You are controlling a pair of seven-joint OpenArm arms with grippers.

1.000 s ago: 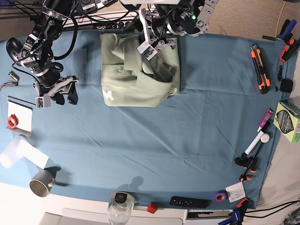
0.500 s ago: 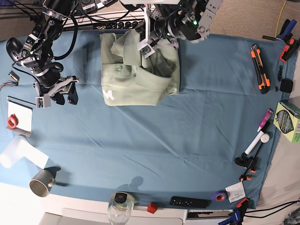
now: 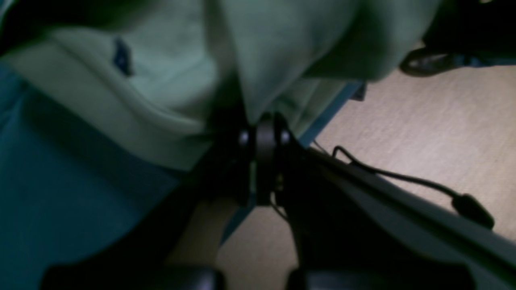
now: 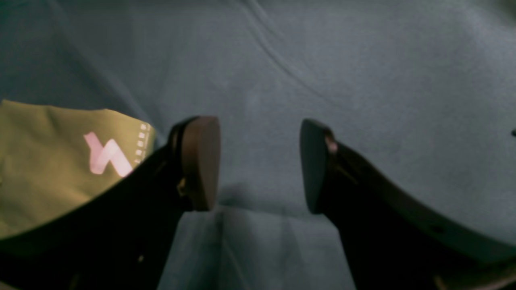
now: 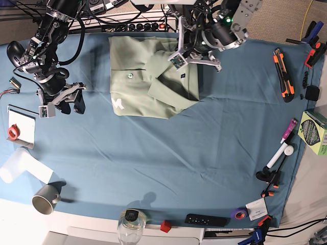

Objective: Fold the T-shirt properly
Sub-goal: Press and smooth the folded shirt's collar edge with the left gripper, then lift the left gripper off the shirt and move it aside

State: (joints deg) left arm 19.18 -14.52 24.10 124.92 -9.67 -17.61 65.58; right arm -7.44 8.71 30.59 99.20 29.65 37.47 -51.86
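Clamped on a bunched fold of the T-shirt (image 5: pixel 135 99), the left claw (image 5: pixel 182 57) works near the tabletop's (image 5: pixel 153 163) far edge. Partly folded, the shirt lies toward that edge, its white logo showing. Left of it, the right claw (image 5: pixel 62 104) hangs with fingers apart, near the tabletop's far-left corner.

So the base cam sits up high and looks down over pretty much the whole tabletop (image 5: pixel 153 148), both arms included. The two wrist cams are way closer in: left one's tight on the T-shirt (image 5: pixel 138 92), right one looks at the cloth past the fingers (image 4: pixel 201 161). All three views share the shirt, the right wrist only getting its logo end.
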